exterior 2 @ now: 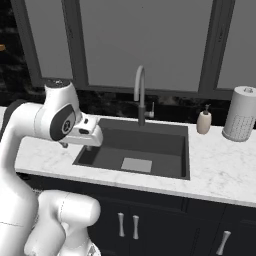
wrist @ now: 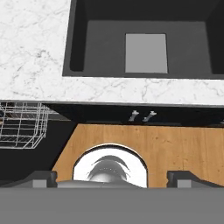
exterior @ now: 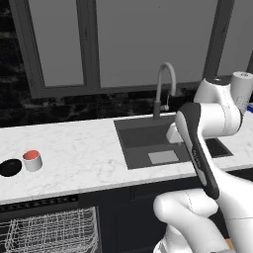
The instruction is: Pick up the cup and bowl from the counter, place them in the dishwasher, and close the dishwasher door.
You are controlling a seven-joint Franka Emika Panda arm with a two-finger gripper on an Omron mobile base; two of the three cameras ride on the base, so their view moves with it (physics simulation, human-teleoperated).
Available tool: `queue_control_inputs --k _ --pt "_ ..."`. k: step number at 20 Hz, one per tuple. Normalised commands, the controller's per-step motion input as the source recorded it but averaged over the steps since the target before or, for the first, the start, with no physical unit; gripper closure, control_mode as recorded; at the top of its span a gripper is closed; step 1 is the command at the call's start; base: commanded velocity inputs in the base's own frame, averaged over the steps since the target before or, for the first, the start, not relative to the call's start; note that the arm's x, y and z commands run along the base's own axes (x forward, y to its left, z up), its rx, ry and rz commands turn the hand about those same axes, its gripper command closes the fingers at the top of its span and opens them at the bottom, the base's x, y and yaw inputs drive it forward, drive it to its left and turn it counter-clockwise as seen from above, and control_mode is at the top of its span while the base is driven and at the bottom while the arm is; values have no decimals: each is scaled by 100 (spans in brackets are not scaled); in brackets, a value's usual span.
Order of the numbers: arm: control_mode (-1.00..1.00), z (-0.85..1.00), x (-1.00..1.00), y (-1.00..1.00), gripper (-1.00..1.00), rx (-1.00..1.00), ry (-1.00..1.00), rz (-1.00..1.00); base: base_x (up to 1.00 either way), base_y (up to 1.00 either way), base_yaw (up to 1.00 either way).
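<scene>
The white cup (exterior: 32,160) with a red inside stands on the white marble counter (exterior: 84,153) at the far left. The low black bowl (exterior: 10,167) sits just left of it, almost touching. Below them the dishwasher (exterior: 39,203) is open, its white wire rack (exterior: 52,231) showing; the rack (wrist: 21,124) also appears at the left of the hand view. The dishwasher door cannot be made out. My gripper (wrist: 113,178) is open and empty, with its fingertips (wrist: 41,177) far apart. My hand (exterior: 173,133) hovers in front of the sink's near left side, well right of the cup and bowl.
A dark sink (exterior: 148,143) with a curved faucet (exterior: 165,81) lies mid-counter. A soap bottle (exterior 2: 203,121) and a tall white perforated cylinder (exterior 2: 240,114) stand at the right. Dark cabinets with silver handles (exterior 2: 127,225) sit under the counter. A window is behind.
</scene>
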Motion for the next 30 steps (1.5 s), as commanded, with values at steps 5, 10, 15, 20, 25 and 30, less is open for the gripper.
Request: queue_control_inputs --k 5,10,15,20,25,30 --pt "-100 -25 -10 3 -100 0 5 0 0 0 0" --pt "100 -3 -1 2 -100 0 1 0 -5 3 9" --pt "100 0 0 0 -100 0 0 0 -8 0 29" --pt "100 0 0 0 -100 0 0 0 0 0 39" --pt "100 0 0 0 -100 0 0 0 -10 0 44" --pt "100 0 0 0 -100 0 0 0 -14 0 45"
